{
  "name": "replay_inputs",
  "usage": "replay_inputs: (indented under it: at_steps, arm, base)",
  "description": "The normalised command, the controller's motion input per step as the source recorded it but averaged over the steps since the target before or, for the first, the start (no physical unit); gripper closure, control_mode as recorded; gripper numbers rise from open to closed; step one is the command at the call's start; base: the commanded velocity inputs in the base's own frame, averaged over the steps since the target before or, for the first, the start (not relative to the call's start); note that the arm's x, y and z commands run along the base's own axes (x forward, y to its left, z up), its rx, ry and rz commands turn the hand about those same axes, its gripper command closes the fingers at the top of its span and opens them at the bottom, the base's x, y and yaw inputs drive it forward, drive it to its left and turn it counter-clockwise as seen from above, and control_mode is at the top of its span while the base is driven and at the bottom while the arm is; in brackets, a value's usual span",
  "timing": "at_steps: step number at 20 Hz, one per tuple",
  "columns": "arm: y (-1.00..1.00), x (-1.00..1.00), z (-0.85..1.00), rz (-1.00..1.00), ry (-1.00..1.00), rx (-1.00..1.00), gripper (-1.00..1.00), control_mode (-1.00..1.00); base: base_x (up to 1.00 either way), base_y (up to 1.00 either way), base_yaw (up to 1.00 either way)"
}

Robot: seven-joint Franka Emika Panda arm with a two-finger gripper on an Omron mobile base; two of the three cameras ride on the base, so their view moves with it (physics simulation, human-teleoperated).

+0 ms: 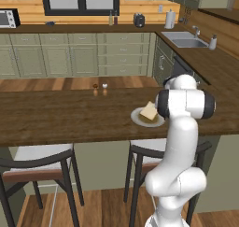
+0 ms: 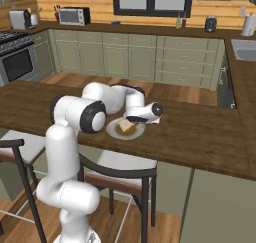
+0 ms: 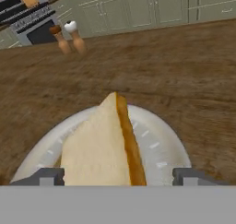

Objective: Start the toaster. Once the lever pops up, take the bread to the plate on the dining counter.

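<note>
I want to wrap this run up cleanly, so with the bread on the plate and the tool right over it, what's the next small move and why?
Probably lift the tool straight up and away. The bread leans on the plate on the dining counter, and the fingertips stand wide on either side of the slice without pinching it. Backing off vertically should avoid knocking the slice off.

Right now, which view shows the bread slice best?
The hand view: the bread fills the centre, lying on the plate, crust and pale face clear. The left base view shows it small beside the arm; the right base view partly behind the gripper.
</note>
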Motion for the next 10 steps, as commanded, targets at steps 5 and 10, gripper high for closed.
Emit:
replay_inputs:
  at_steps: [5, 10]
  arm:
    - [0.00, 0.00, 0.00, -0.17, 0.03, -0.11, -1.00, -1.00]
    - [0.02, -0.04, 0.09, -0.19, 0.00, -0.17, -1.00, -1.00]
  base:
    - [0.00, 0.00, 0.00]
    - [0.00, 0.00, 0.00]
